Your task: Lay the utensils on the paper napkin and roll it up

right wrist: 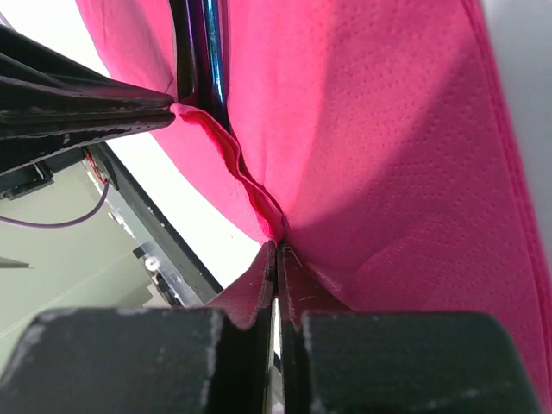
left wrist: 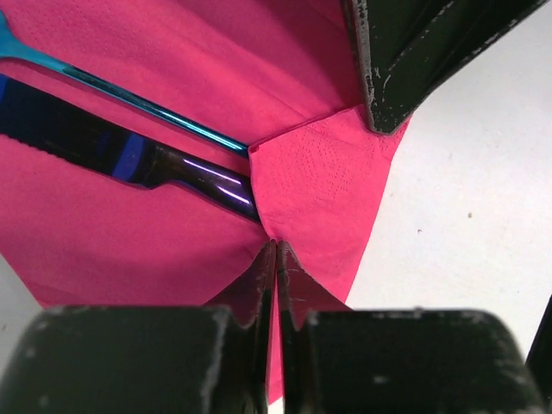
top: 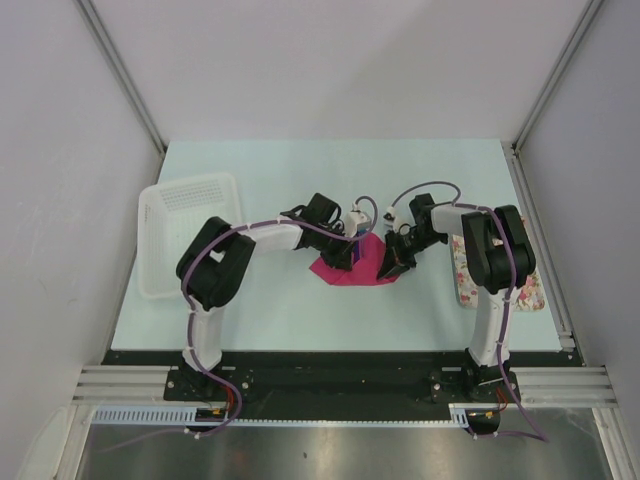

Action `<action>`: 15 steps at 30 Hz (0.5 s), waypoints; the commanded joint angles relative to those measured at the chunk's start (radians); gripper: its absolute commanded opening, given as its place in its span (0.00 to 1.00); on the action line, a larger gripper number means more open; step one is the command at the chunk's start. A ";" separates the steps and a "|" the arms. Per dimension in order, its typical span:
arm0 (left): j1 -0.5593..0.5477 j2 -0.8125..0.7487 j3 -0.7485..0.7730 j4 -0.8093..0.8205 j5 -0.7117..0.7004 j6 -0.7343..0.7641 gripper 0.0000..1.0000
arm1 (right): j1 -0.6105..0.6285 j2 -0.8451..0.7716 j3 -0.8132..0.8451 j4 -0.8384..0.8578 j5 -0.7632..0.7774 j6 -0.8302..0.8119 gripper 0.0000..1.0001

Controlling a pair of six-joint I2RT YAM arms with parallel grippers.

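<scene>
Nearest the bottom of the top view, the two arms rise from their bases in front of the pale blue desk [top: 300,320] and bend inward toward the centre of the frame. To the right of centre, a rectangular floral-patterned tray [top: 462,278] lies on the desk, its middle hidden behind the right arm, so what it holds cannot be told. At the centre lies the magenta-pink paper napkin [top: 340,272], with both tools meeting over it. The left tool [left wrist: 276,252] has its jaws pressed together on a raised pleat of the napkin's edge. The right tool [right wrist: 276,250] is likewise pinched tight on a fold of the same sheet. In the left wrist view, one finger [left wrist: 397,69] of the right tool comes down from the upper right onto the corner of a folded-over flap. Two utensils rest on the napkin in the upper left of that view: a dark blue knife [left wrist: 129,155] with a glossy purple sheen and, just beyond it, a slim teal-blue handle [left wrist: 129,97]. The ends of both are tucked under the flap. Farther off, at the left of the top view, sits a white plastic basket [top: 190,195], its perforated floor showing plainly, well apart from the napkin.
</scene>
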State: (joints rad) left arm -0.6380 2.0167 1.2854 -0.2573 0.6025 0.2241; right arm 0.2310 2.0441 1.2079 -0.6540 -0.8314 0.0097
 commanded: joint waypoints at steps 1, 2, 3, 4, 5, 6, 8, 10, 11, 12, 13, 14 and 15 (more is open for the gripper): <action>0.003 0.011 0.043 -0.016 -0.009 -0.022 0.03 | 0.014 -0.002 0.047 0.024 0.043 0.004 0.06; 0.003 0.011 0.043 -0.016 -0.009 -0.022 0.00 | 0.016 -0.007 0.051 0.017 0.043 0.003 0.11; 0.003 0.011 0.042 -0.017 -0.010 -0.020 0.00 | 0.014 -0.013 0.056 0.011 0.046 0.003 0.15; 0.003 0.014 0.042 -0.019 -0.012 -0.020 0.00 | 0.014 -0.033 0.056 0.011 0.049 0.004 0.18; 0.001 0.014 0.042 -0.022 -0.018 -0.019 0.00 | 0.013 -0.044 0.056 0.007 0.051 0.006 0.22; 0.003 0.014 0.043 -0.023 -0.020 -0.019 0.00 | 0.014 -0.056 0.064 -0.005 0.054 0.006 0.25; 0.001 0.014 0.042 -0.025 -0.023 -0.019 0.00 | 0.011 -0.091 0.070 -0.021 0.060 0.000 0.31; 0.003 0.014 0.040 -0.026 -0.021 -0.023 0.00 | 0.007 -0.114 0.079 -0.044 0.067 -0.007 0.34; 0.001 0.014 0.038 -0.026 -0.020 -0.023 0.00 | 0.008 -0.133 0.081 -0.050 0.072 -0.008 0.34; 0.001 0.013 0.035 -0.025 -0.021 -0.026 0.00 | 0.005 -0.143 0.079 -0.058 0.078 -0.007 0.35; 0.001 0.013 0.034 -0.022 -0.021 -0.029 0.00 | 0.005 -0.151 0.078 -0.059 0.101 -0.007 0.34; 0.003 0.013 0.034 -0.023 -0.018 -0.029 0.00 | 0.005 -0.169 0.076 -0.058 0.112 -0.008 0.34; 0.003 0.013 0.032 -0.020 -0.018 -0.029 0.00 | 0.005 -0.177 0.071 -0.050 0.120 -0.007 0.34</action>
State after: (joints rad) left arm -0.6380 2.0270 1.2964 -0.2741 0.5930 0.2089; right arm 0.2398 1.9495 1.2484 -0.6910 -0.7635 0.0208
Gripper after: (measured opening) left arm 0.004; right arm 0.345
